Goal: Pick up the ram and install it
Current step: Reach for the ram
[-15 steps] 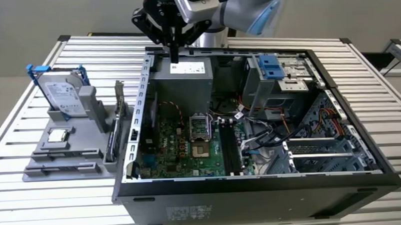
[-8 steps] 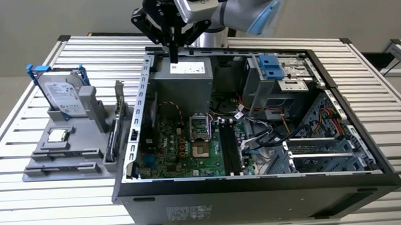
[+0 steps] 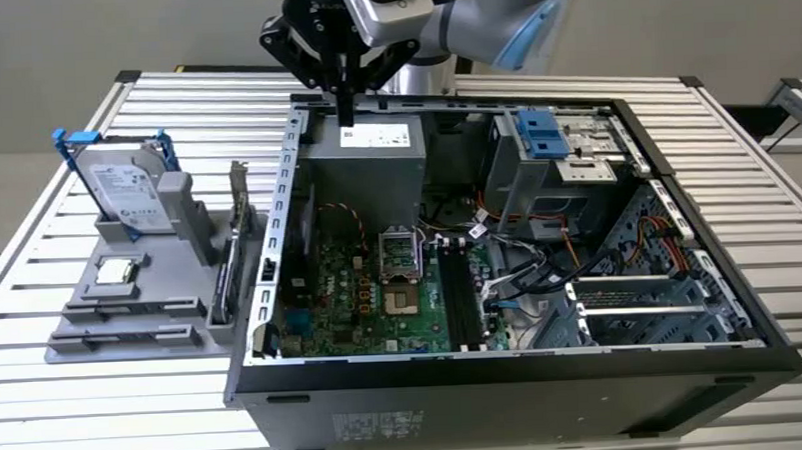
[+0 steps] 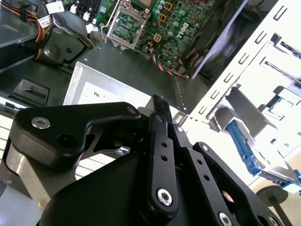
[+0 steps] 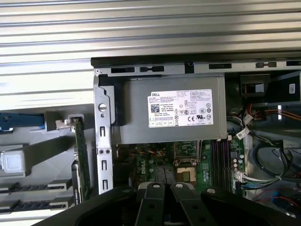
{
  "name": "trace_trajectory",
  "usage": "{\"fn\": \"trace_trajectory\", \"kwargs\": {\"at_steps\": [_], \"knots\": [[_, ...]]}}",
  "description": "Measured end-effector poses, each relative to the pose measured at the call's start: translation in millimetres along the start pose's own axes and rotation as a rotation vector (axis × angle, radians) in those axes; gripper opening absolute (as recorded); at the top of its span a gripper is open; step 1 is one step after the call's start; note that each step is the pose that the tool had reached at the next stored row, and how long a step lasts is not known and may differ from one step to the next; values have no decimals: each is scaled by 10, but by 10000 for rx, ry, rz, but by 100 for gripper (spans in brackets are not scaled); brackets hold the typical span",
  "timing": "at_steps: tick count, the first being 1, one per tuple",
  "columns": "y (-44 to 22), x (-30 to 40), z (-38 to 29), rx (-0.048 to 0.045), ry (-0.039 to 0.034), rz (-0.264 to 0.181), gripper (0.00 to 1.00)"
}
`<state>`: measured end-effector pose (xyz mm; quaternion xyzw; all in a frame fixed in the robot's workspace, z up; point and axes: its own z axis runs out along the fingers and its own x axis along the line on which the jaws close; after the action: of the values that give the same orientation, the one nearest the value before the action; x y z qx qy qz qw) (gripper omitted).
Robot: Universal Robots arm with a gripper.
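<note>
For the ram [image 3: 222, 283]: standing edge-on in the grey holder [image 3: 163, 293], in the long low slots left of the green card [image 3: 251, 252], not yet picked up. In the black motherboard slots [image 3: 457, 295], seemingly nothing seated. For the gripper [image 3: 348, 122]: fingers pressed together on nothing, above the power supply [image 3: 366, 176].

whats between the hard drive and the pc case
In the exterior view, a green card with a metal bracket stands on edge in the grey holder between the hard drive and the case.
</note>
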<state>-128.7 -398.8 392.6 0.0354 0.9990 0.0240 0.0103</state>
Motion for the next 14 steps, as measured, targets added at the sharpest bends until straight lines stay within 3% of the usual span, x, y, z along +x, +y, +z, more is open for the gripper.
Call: {"fn": "trace_trajectory", "kwargs": {"at_steps": [14], "knots": [[-11,165,-3,-1,-1,0,0]]}}
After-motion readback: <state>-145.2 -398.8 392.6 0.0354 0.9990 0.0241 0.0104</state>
